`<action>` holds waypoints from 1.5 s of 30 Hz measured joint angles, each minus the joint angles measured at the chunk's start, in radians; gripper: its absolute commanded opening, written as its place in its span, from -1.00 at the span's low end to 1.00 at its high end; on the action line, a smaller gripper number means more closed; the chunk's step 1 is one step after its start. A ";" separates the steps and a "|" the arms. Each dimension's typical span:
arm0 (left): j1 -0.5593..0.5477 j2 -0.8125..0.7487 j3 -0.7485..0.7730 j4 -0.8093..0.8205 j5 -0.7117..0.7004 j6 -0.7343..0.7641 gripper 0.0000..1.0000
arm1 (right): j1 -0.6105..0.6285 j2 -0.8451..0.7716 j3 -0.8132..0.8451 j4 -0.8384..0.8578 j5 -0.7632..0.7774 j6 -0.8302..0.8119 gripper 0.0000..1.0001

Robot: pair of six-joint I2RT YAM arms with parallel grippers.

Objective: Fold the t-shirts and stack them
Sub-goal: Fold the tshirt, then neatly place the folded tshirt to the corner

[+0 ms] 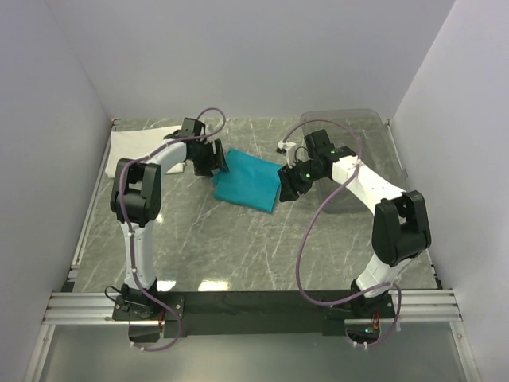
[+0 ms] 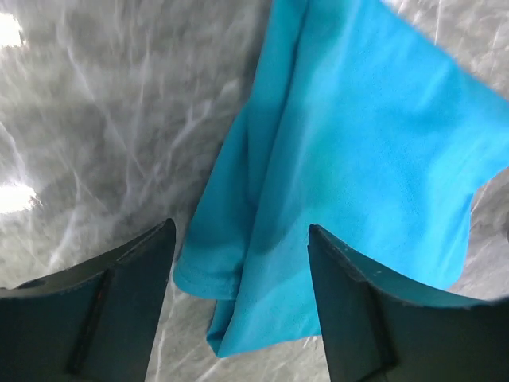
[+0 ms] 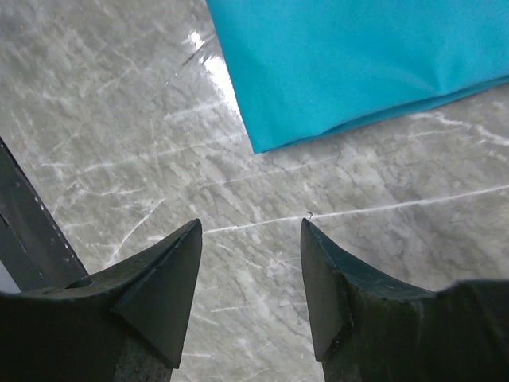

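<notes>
The teal-blue t-shirt [image 1: 248, 181] lies folded on the marble table, between the two arms. My left gripper [image 1: 213, 157] hovers at its left edge with jaws open; in the left wrist view a sleeve hem of the teal shirt [image 2: 350, 159] lies loose between the fingers [image 2: 135, 270], not pinched. My right gripper [image 1: 288, 181] is at the shirt's right edge, open over bare marble, with the teal shirt's corner [image 3: 350, 64] just beyond its fingertips [image 3: 179, 263]. The white t-shirt [image 1: 139, 146] lies spread at the far left of the table, partly behind the left arm.
A clear plastic bin [image 1: 362, 151] stands at the back right, behind the right arm. The small white camera mount on my right gripper is near the bin's left side. Walls close in the table on three sides; a metal rail [image 1: 87, 231] runs along the left edge.
</notes>
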 measured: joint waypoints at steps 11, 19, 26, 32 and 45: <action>-0.016 0.021 0.014 -0.029 0.107 0.060 0.61 | -0.009 -0.034 -0.023 0.025 0.001 -0.001 0.22; -0.108 -0.011 -0.055 0.008 0.076 -0.005 0.32 | -0.014 -0.034 -0.023 0.029 0.002 0.002 0.23; -0.185 -0.040 -0.146 0.078 0.032 -0.122 -0.49 | -0.024 -0.034 -0.026 0.033 0.003 0.002 0.22; -0.186 -0.066 -0.200 0.132 0.054 -0.164 -0.99 | -0.039 -0.034 -0.036 0.039 0.002 0.006 0.22; -0.025 -0.191 -0.139 -0.026 -0.045 0.046 -0.99 | -0.088 -0.034 -0.053 0.048 -0.009 0.008 0.22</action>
